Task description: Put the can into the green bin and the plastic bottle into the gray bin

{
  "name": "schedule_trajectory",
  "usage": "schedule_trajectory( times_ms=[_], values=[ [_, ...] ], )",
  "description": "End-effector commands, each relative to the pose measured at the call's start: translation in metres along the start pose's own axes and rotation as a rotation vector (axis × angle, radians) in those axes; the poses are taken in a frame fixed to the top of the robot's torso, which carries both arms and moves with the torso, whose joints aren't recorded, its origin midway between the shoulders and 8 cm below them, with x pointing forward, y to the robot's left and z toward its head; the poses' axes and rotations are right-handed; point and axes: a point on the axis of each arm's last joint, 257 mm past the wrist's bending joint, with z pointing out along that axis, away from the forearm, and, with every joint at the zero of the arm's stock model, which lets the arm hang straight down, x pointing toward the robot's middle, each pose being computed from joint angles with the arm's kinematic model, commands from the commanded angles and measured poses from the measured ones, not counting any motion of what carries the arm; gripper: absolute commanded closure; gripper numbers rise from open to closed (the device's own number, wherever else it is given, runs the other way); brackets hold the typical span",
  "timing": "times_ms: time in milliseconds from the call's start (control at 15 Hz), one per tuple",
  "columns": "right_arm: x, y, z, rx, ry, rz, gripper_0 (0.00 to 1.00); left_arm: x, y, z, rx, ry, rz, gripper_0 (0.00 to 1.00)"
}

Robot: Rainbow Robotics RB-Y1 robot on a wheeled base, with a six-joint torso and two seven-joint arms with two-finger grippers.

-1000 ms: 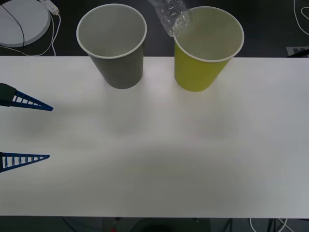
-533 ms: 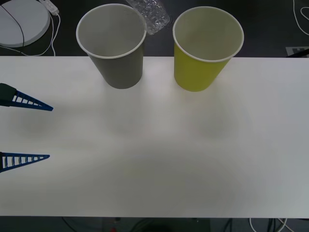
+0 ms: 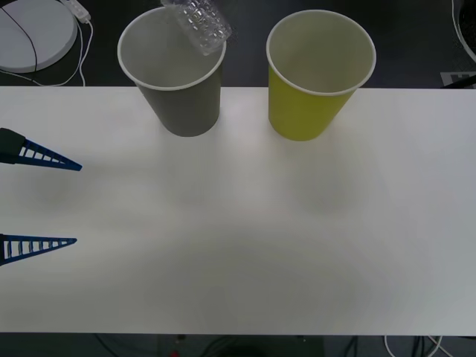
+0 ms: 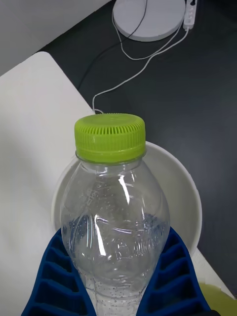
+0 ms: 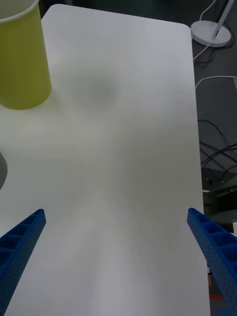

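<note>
The plastic bottle, clear and dimpled, hangs tilted over the far rim of the gray bin. In the right wrist view my right gripper is shut on the bottle, whose lime-green cap points over the gray bin's white inside. The green bin stands to the right of the gray one, at the table's back. My left gripper waits open at the table's left edge, far from both bins. The can is out of view.
The white table stretches wide in front of the bins. A round white lamp base with a cable lies on the dark floor behind the table's left end. More cables run past the table's right edge.
The bottle has travelled left, from above the green bin's rim, across the gap, to above the gray bin's rim. The left gripper has not moved.
</note>
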Motion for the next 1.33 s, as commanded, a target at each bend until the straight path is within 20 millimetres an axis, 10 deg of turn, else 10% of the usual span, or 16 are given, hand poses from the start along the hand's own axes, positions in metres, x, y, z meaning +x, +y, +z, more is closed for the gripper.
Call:
schedule_trajectory(
  times_ms=[67,600,733,1333],
  values=[
    [-0.003,0.007,0.005,0.011,0.013,-0.021,1.0,0.0,0.0,0.0,0.0,0.0,0.0,0.0],
    [-0.009,0.017,0.011,0.017,0.018,-0.037,0.99,0.0,0.0,0.0,0.0,0.0,0.0,0.0],
    [-0.009,0.017,0.012,0.018,0.017,-0.036,0.0,0.0,0.0,0.0,0.0,0.0,0.0,0.0],
    [-0.012,0.018,0.011,0.011,0.004,-0.046,0.0,0.0,0.0,0.0,0.0,0.0,0.0,0.0]
  ],
)
